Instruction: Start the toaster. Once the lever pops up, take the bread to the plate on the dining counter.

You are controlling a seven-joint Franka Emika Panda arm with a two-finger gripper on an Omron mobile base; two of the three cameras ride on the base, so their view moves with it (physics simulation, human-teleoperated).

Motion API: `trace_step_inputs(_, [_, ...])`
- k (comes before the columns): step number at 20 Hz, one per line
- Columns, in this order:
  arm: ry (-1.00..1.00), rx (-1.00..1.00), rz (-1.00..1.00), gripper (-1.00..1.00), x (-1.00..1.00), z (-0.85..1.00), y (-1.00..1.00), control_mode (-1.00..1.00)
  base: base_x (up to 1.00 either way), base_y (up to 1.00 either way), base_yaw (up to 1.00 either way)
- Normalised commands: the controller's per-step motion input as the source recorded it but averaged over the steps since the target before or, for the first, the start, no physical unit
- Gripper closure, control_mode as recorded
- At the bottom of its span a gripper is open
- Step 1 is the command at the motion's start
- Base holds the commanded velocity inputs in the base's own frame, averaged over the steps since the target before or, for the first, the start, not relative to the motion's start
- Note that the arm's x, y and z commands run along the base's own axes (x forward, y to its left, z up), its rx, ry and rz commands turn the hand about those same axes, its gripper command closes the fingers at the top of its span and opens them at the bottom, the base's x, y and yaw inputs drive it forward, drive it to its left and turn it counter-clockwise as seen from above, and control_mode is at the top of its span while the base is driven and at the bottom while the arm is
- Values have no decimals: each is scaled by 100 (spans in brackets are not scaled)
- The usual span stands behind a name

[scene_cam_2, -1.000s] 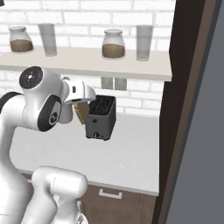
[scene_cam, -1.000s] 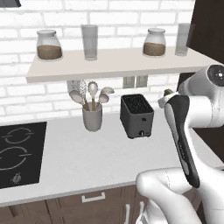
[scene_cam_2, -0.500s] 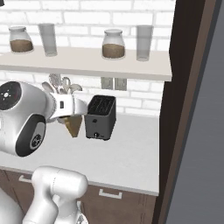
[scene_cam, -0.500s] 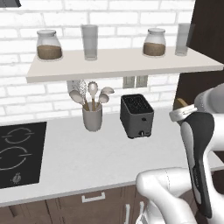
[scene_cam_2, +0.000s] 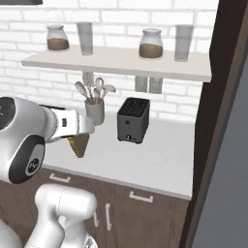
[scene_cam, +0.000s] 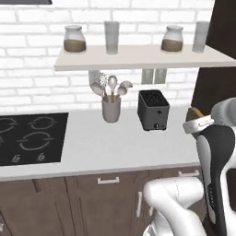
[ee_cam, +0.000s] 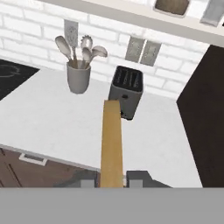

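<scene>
The bread (ee_cam: 111,140), a tan slice seen edge-on, stands up between my fingertips, and my gripper (ee_cam: 111,179) is shut on it. In the right base view the bread (scene_cam_2: 79,144) hangs under the gripper (scene_cam_2: 80,138), left of and nearer than the toaster (scene_cam_2: 132,120). From the left base view a corner of the bread (scene_cam: 194,112) peeks above the gripper (scene_cam: 196,120). The toaster (scene_cam: 153,109) is a dark box at the back of the grey worktop, its top slots (ee_cam: 127,78) empty. The plate and the dining counter are out of view.
A grey utensil cup (scene_cam: 111,109) with spoons stands left of the toaster. The black hob (scene_cam: 27,138) lies at the far left. A shelf (scene_cam: 138,57) with jars and glasses hangs above. A tall dark cabinet (scene_cam_2: 213,121) walls off the right side.
The arm has swung the bread away from the toaster, back toward the base. The whole picture has shifted slightly and the toaster looks smaller, so the camera has moved back.
</scene>
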Motion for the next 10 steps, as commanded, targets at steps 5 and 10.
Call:
trace_step_inputs(5, [0,0,0,100,0,0,0,100,-33,35,68])
trace_step_inputs(10, [0,0,0,100,0,0,0,100,-6,24,98])
